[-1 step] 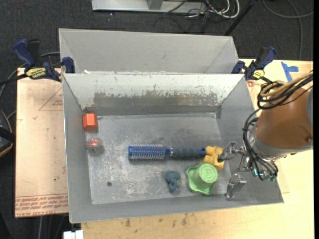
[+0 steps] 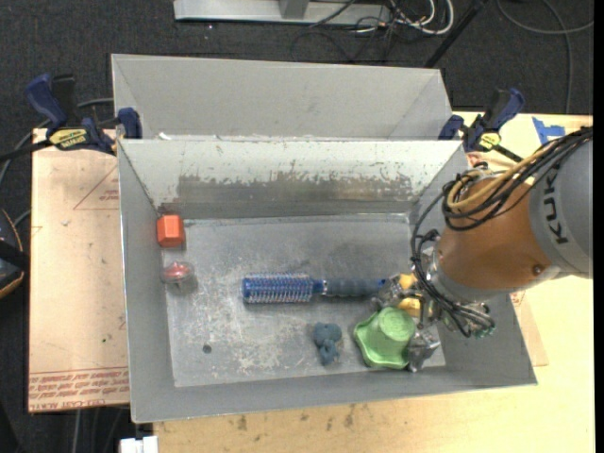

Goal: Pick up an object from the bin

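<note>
My gripper (image 2: 418, 345) is low in the bin's front right corner, under the arm's orange cover. It is right against a green rounded thing (image 2: 382, 339) that lies on the bin floor, touching or overlapping its right side. A small blue-grey figure (image 2: 327, 343) lies just left of the green thing. A blue hairbrush (image 2: 293, 290) lies across the middle of the floor, and its handle end points toward the gripper.
An orange block (image 2: 170, 230) sits at the far left by the bin's left wall. A small pinkish round thing (image 2: 176, 274) lies just in front of it. The arm with its cables hangs over the bin's right side.
</note>
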Robot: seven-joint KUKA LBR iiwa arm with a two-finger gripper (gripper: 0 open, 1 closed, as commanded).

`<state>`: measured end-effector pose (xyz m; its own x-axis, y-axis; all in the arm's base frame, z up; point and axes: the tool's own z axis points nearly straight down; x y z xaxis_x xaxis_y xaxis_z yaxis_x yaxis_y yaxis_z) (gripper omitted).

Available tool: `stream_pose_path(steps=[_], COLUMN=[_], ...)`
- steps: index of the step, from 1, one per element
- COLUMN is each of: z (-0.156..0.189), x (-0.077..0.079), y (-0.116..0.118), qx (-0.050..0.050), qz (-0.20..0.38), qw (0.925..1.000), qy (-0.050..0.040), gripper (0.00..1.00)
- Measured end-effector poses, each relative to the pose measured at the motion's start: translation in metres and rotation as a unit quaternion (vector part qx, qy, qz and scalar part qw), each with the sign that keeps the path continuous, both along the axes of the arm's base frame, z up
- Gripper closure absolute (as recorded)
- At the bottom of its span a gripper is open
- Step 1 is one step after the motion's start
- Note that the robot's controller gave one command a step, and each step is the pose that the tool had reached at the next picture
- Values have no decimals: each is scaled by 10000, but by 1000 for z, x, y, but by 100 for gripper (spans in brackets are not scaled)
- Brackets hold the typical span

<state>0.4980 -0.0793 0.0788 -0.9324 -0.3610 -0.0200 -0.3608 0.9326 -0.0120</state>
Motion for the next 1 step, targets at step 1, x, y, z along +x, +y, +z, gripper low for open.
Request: stream_pose_path(steps=[1], z=[22], x=[-6], y=[7], qx=[11], qz=[1097], qw=[9939], qy=[90], gripper=[0])
